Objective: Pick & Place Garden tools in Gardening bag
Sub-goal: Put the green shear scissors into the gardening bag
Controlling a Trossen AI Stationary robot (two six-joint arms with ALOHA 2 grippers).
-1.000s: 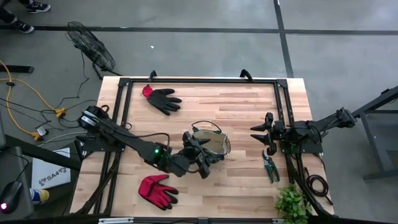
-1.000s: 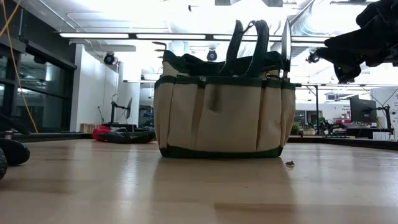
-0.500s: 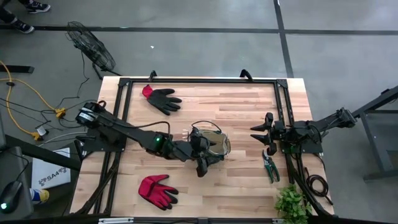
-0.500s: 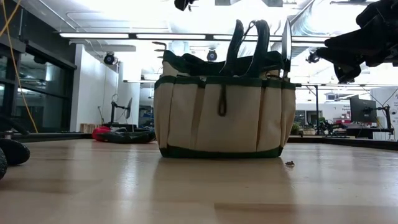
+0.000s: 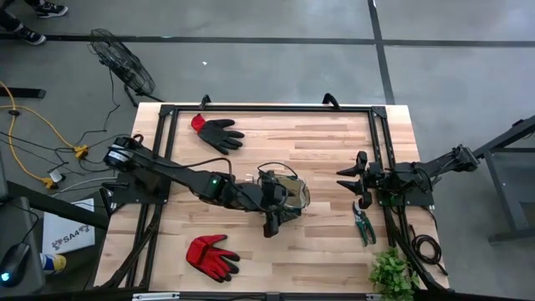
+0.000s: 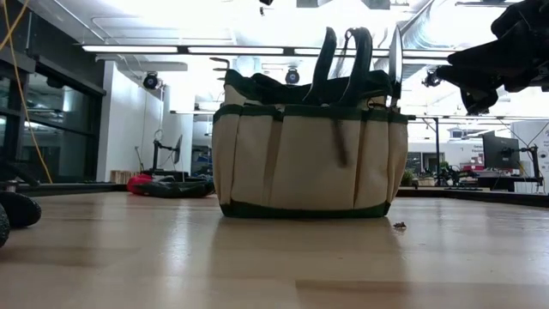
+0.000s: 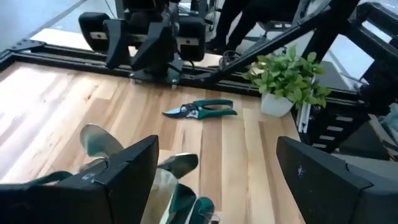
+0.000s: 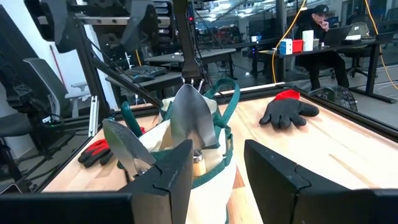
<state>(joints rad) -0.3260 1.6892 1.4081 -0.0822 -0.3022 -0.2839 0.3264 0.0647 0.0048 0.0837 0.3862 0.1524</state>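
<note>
Nearest me, the red glove [image 5: 211,256] lies on the wooden table [image 5: 326,251] in front of the gardening bag [image 5: 288,194], above which the left gripper [image 5: 269,206] hovers with fingers spread wide and holding nothing. By my reckoning the job is not yet halfway: two silver trowels [image 8: 193,121] stand blade-up in the bag, while that glove, the green-handled pruners [image 5: 363,224] to the bag's right near the leafy plant [image 5: 391,272], and the black-and-red glove [image 5: 219,134] behind the bag remain out. The right gripper [image 5: 353,180] waits beside the bag with fingers partly apart and empty, and beyond the table lie grey floor, a fan [image 5: 124,63] and a seated person [image 8: 320,28].
</note>
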